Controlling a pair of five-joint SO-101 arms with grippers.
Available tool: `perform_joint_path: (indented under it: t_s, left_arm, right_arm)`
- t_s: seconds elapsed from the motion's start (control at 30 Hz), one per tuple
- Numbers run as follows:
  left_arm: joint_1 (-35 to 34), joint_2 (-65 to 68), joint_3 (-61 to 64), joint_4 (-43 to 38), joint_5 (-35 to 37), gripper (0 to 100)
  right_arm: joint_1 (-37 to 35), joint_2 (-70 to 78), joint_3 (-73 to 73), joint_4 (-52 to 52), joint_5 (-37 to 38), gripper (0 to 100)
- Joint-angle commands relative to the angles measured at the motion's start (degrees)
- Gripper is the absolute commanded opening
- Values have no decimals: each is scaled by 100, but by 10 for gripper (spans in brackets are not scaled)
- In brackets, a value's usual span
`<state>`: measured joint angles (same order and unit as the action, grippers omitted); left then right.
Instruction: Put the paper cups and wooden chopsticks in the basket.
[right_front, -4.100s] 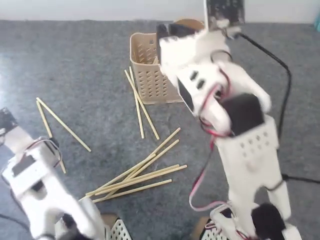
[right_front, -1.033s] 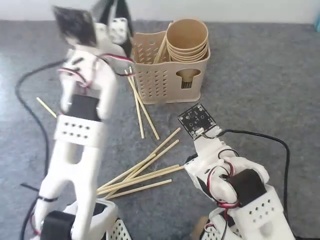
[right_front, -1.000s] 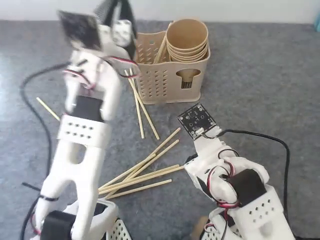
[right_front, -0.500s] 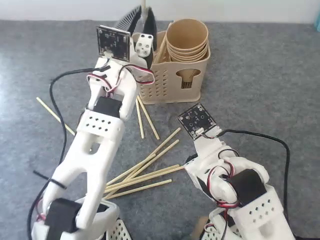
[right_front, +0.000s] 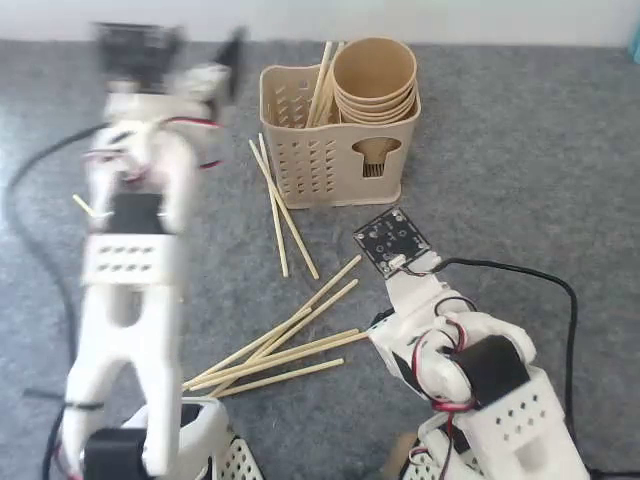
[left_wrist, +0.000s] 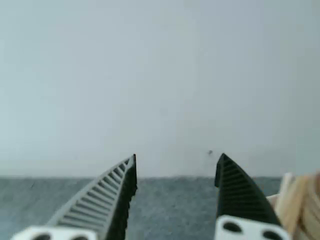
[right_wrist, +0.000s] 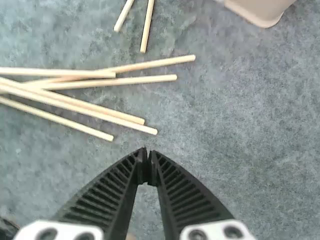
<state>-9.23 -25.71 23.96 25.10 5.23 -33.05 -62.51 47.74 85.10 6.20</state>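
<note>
A beige slotted basket (right_front: 335, 150) stands at the back of the grey carpet. It holds a stack of paper cups (right_front: 375, 72) and a few wooden chopsticks (right_front: 322, 75) leaning upright. Several loose chopsticks (right_front: 280, 350) lie fanned out in the middle, and two more (right_front: 282, 215) lie by the basket's left front. My left gripper (left_wrist: 177, 167) is open and empty, raised and facing the wall; in the high view it (right_front: 222, 58) hangs left of the basket. My right gripper (right_wrist: 145, 156) is shut and empty, low over the carpet just short of the fanned chopsticks (right_wrist: 90, 80).
A single chopstick (right_front: 85, 206) lies far left, partly behind the left arm. The right arm (right_front: 450, 360) sits at the front right with a black cable (right_front: 560, 290) looping beside it. The basket's corner (right_wrist: 260, 7) shows beyond the right gripper.
The left arm has swung left, away from above the basket. The chopstick it held upright there is out of its gripper, and more sticks stand in the basket. The right arm has come down from above the basket.
</note>
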Motion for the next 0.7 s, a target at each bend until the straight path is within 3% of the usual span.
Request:
perform_joint_path:
  t_s: [0.0,0.13,0.3,0.47,0.67]
  left_arm:
    - [-1143,-369,-321,985,695,239]
    - [-2198,-352,-233,1723,1266,239]
    - [-2778,-352,338,2057,1327,239]
    - [-2866,-352,1059,1846,1336,239]
    - [-2866,79,1701,1073,1653,239]
  right_arm:
    - [-40,963,-44,-365,360,23]
    - [-40,2185,-211,-1121,-26,20]
    - [-75,3530,-958,-1886,-1011,23]
    - [-303,4875,-2277,-1956,-1477,31]
    - [-796,6712,-3842,-1938,-1679,117]
